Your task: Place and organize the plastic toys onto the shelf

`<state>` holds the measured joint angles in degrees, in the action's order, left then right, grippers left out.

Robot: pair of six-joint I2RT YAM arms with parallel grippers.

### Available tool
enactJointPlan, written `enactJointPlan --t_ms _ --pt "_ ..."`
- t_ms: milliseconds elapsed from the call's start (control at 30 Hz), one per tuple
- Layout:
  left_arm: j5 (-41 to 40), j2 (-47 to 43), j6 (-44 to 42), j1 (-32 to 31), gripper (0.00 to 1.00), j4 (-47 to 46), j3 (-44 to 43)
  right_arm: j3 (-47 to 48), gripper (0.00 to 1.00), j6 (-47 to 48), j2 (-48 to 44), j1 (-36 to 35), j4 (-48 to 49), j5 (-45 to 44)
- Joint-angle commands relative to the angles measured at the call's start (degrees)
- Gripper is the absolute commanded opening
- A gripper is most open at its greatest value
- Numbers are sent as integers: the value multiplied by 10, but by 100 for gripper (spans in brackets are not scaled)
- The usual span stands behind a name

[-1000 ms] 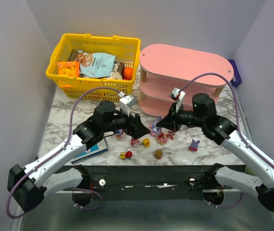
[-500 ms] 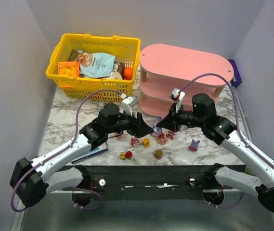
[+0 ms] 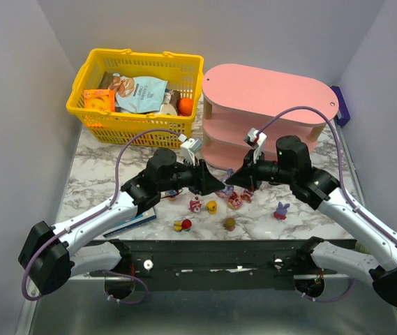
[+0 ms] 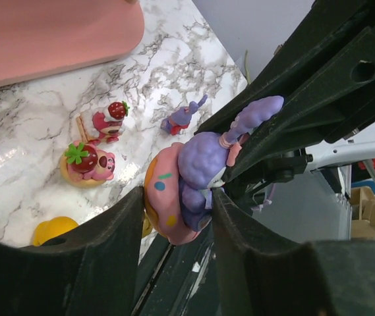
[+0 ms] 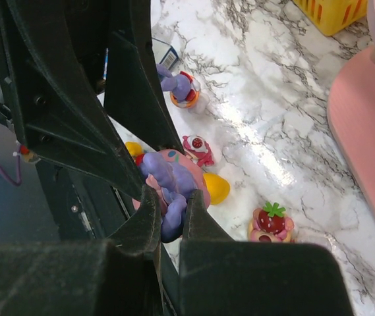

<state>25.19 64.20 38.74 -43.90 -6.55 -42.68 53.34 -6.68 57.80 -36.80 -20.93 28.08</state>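
A purple bunny toy on a pink doughnut base [image 3: 224, 183] hangs between both grippers above the table's middle. My right gripper [image 5: 173, 210] is shut on the bunny [image 5: 174, 174]. My left gripper [image 4: 177, 204] has one finger against the doughnut [image 4: 164, 197] and the other against the bunny's body. More plastic toys lie on the marble below: a pink one [image 3: 195, 205], a yellow one [image 3: 212, 206], a strawberry bear [image 4: 88, 161] and another purple bunny [image 3: 280, 210]. The pink three-tier shelf [image 3: 268, 94] stands just behind, its top tier bare.
A yellow mesh basket [image 3: 135, 63] with snack packets stands at the back left. A flat blue box [image 3: 132, 220] lies under my left arm. A dark purple object [image 3: 341, 105] sits behind the shelf on the right.
My left gripper moved right to meet the right gripper and its jaws narrowed around the held toy. The right arm stayed nearly still.
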Motion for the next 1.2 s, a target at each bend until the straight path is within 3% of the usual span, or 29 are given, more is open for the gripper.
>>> enactJointPlan --t_ms 0,100,200,233,333,400,467,600,667,767,800,833,867,967,1000,1033,1167 --pt "-1 11 -2 -1 40 -7 5 -3 1 -19 0 -5 28 5" --pt "2 18 -3 -1 33 -4 4 -3 1 -24 3 -4 30 -4" --pt "11 22 -11 -2 34 0 3 -2 1 -28 6 -4 31 -10" --pt "14 23 -17 -2 56 4 1 -2 1 -28 6 -3 30 -12" --pt "16 22 -26 -2 64 15 1 -1 1 -27 6 -4 30 -13" --pt "14 21 -32 -2 65 22 1 -1 1 -27 6 -5 30 -12" --pt "13 23 -35 -2 59 27 0 -2 1 -28 6 -4 30 -11" --pt "-1 28 -35 -2 37 30 -3 -3 1 -28 6 -4 29 -10" --pt "-7 29 -38 -2 33 36 -4 -4 1 -28 7 -4 26 -14" --pt "-19 32 -39 -2 16 42 -4 -4 1 -27 10 -4 22 -26" --pt "-22 34 -38 -2 5 42 -4 -4 1 -28 10 -4 21 -35" --pt "-29 39 -38 -2 1 41 -5 -5 2 -31 10 -4 22 -42" --pt "-32 41 -36 -2 0 38 -4 -5 5 -32 10 -4 21 -47" --pt "-45 50 -31 -2 0 18 3 -6 30 -36 9 -4 21 -64" --pt "-50 51 -30 -2 0 12 5 -6 49 -39 9 -4 22 -68" --pt "-56 55 -29 -2 0 -1 9 -6 57 -40 8 -4 21 -77" --pt "-86 63 -23 -1 0 -47 22 -12 78 -54 -10 -4 27 -113"
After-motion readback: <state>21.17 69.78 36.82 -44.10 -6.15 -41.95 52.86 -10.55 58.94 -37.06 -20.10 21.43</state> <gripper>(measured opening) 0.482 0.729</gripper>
